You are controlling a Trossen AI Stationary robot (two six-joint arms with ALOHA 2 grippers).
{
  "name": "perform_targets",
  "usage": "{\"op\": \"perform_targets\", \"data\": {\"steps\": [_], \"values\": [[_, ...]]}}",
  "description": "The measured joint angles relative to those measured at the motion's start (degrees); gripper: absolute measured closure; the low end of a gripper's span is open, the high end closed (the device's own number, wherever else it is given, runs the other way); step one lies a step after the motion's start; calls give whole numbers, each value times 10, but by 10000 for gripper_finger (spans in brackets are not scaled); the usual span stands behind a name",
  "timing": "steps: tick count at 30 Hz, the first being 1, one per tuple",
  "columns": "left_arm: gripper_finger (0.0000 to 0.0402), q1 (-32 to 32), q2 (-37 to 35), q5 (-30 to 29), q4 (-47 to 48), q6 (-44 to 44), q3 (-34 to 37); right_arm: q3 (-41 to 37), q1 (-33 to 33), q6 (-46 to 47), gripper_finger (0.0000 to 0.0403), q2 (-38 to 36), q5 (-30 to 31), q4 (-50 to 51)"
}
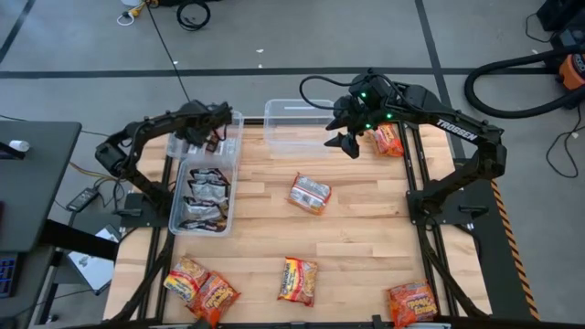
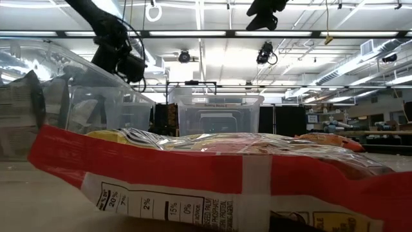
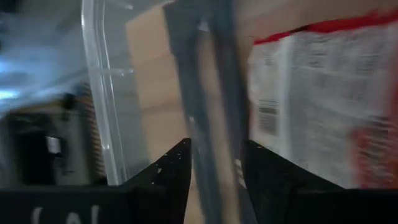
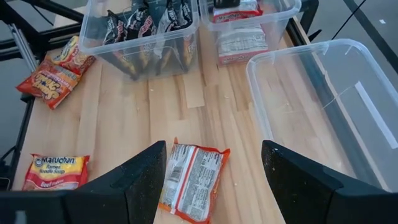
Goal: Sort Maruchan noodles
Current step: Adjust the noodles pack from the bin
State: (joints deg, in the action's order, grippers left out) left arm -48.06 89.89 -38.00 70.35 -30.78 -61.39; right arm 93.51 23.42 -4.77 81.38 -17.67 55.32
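in the high view the left gripper (image 1: 203, 135) hung over the upper left bin (image 1: 235, 123) at the table's (image 1: 366, 238) upper left, and from above i could not tell how its fingers stood. just below it a second clear bin (image 1: 174, 206) held several silver-black maruchan packets (image 1: 206, 196). the right gripper (image 1: 348, 141) sat at upper centre, just right of an empty clear bin (image 1: 274, 114), its fingers spread with nothing between them. a packet lying label-side down (image 1: 310, 193) sat mid-table; an orange-red packet (image 1: 388, 139) lay by the right arm at upper right, two more (image 1: 201, 285) touched each other at lower left, a yellow-and-red packet (image 1: 299, 279) lay at bottom centre and another orange packet (image 1: 412, 302) at lower right. in the low view a red-and-white packet (image 2: 212, 177) filled the lower frame, clear bins stood behind it, and the left arm hung at upper left. in the left wrist view the left gripper's fingers (image 3: 171, 174) stood a little apart at the bottom, gripping nothing, with a red-and-white packet (image 3: 311, 99) at right and a bin wall at left. in the right wrist view the wide-open fingers (image 4: 146, 180) framed the face-down packet (image 4: 193, 180) at bottom centre, the filled bins at top and the empty bin at right.
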Motion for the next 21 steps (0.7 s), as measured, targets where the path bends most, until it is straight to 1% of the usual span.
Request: {"op": "perform_targets", "data": {"steps": [2, 4, 6, 8, 10, 12, 16, 21], "values": [[257, -7, 0, 61, 19, 0, -39, 0, 0, 3, 135, 0, 0, 3], [257, -9, -1, 156, 13, 3, -73, 0, 0, 3, 135, 0, 0, 5], [257, -2, -4, 246, -38, 25, -90, 0, 0, 3, 135, 0, 6, 5], [257, 11, -3, 295, -101, 31, -91, 0, 0, 5, 135, 0, 19, 5], [257, 16, 4, 324, -144, 13, -79, 0, 0, 16, 135, 0, 32, 5], [257, 7, 19, 354, -179, -5, -60, 0, 0, 28, 135, 0, 32, 9], [252, -18, 43, 371, -226, -29, -33, 0, 0, 49, 135, 0, 32, 11], [219, -43, 49, 388, -244, -36, -27, 0, 0, 77, 135, 0, 33, 10]]}}
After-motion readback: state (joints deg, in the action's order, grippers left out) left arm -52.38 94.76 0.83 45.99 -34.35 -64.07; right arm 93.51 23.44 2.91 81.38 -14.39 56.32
